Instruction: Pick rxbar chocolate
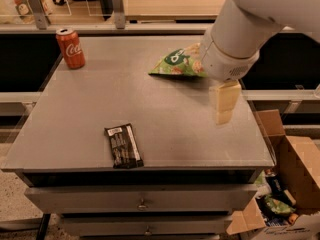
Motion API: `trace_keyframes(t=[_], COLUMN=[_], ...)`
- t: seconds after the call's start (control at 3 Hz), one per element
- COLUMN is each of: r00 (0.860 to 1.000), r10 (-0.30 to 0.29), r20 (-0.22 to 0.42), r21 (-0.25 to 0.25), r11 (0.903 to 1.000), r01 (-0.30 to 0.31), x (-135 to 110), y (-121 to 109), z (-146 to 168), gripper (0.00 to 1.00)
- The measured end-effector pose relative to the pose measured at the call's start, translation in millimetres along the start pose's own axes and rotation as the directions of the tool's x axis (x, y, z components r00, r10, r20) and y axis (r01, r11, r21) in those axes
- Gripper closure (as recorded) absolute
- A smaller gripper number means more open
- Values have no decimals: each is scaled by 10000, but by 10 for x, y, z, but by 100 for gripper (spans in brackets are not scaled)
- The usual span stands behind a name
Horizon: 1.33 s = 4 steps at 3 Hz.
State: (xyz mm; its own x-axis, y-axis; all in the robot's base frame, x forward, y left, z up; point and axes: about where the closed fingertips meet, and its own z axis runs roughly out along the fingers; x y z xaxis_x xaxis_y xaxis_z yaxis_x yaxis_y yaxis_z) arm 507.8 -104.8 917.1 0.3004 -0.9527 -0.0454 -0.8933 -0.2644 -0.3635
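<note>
The rxbar chocolate (123,145) lies flat near the front edge of the grey table (150,104), its white label patch at the far end. My gripper (223,104) hangs from the big white arm over the right side of the table. It is well to the right of the bar and apart from it, with nothing seen in it.
A red-orange soda can (70,48) stands at the back left. A green crinkled snack bag (177,63) lies at the back, partly hidden by my arm. An open cardboard box (287,184) with items sits on the floor at the right. Drawers run under the table front.
</note>
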Motion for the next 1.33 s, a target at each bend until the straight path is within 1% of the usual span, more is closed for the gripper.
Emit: trace_keyframes(t=[0.33,0.67,1.0,1.33], r00=[9774,9157,8265,8264], r10=[-2091,-3974,-5563,-5564], r20=[305,600,862,861], r21=[-138,-415,-700,-699], r11=[9777,9155,8241,8241], r01=[2096,4001,5621,5621], x=[-301,-578,-825,-825], y=[-57,-11,159,159], z=[192,339,486,486], gripper=[0,0,0,0])
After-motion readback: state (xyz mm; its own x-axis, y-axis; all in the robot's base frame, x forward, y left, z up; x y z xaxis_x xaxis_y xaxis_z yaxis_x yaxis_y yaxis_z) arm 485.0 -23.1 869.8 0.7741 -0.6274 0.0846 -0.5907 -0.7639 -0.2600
